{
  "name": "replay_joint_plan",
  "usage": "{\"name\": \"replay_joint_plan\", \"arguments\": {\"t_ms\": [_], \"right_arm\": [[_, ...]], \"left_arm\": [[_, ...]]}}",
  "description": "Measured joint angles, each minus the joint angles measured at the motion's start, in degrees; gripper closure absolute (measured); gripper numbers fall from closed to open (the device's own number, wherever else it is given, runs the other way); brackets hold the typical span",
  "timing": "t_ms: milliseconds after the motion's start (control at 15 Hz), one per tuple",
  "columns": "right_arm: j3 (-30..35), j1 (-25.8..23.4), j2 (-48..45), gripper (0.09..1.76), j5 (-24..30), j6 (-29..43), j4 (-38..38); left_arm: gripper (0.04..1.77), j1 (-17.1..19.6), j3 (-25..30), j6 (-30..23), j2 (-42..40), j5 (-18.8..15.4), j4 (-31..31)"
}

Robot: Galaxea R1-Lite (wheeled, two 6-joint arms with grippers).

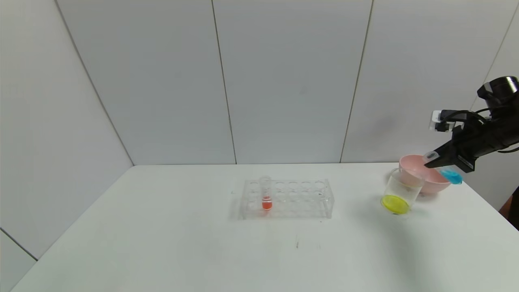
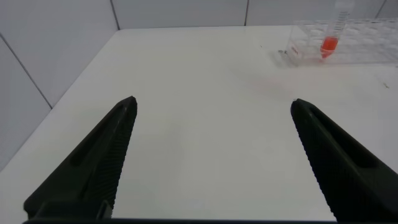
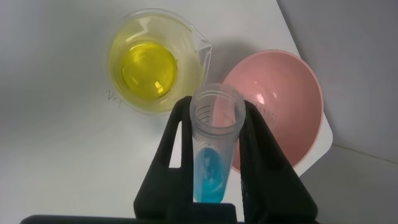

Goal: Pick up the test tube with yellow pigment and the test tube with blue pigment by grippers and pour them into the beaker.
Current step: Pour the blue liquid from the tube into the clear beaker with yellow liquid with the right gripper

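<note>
My right gripper (image 1: 432, 163) is shut on the test tube with blue pigment (image 1: 451, 176), held in the air at the table's right. The tube is tilted, its open mouth pointing toward the beaker (image 1: 399, 187) and its blue end lower. In the right wrist view the tube (image 3: 214, 146) sits between the fingers (image 3: 176, 134), with blue liquid pooled at its base. The beaker (image 3: 186, 46) holds yellow liquid and stands just left of the tube's mouth. The test tube with yellow pigment is out of view. My left gripper (image 2: 213, 102) hangs open over bare table.
A pink bowl (image 1: 410, 161) stands right behind the beaker, under the held tube, also in the right wrist view (image 3: 283, 102). A clear tube rack (image 1: 302, 199) at mid-table holds one tube of orange-red liquid (image 1: 266, 195). The table's right edge is close to the bowl.
</note>
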Motion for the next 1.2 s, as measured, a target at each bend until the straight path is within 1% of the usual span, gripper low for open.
{"name": "replay_joint_plan", "arguments": {"t_ms": [267,533,733,933,1200], "right_arm": [[0.0,2.4,-0.5,1.36,-3.9,-0.7,1.0],[0.0,4.3,-0.4,1.36,-9.2,-1.0,1.2],[0.0,5.6,0.2,1.36,-11.9,-1.1,1.0],[0.0,6.1,0.5,1.36,-16.4,-2.9,1.3],[0.0,6.4,1.0,1.36,-17.1,-3.2,1.7]], "left_arm": [[0.05,0.0,0.0,0.0,0.0,0.0,0.0],[0.05,0.0,0.0,0.0,0.0,0.0,0.0],[0.05,0.0,0.0,0.0,0.0,0.0,0.0],[0.05,0.0,0.0,0.0,0.0,0.0,0.0],[0.05,0.0,0.0,0.0,0.0,0.0,0.0]]}}
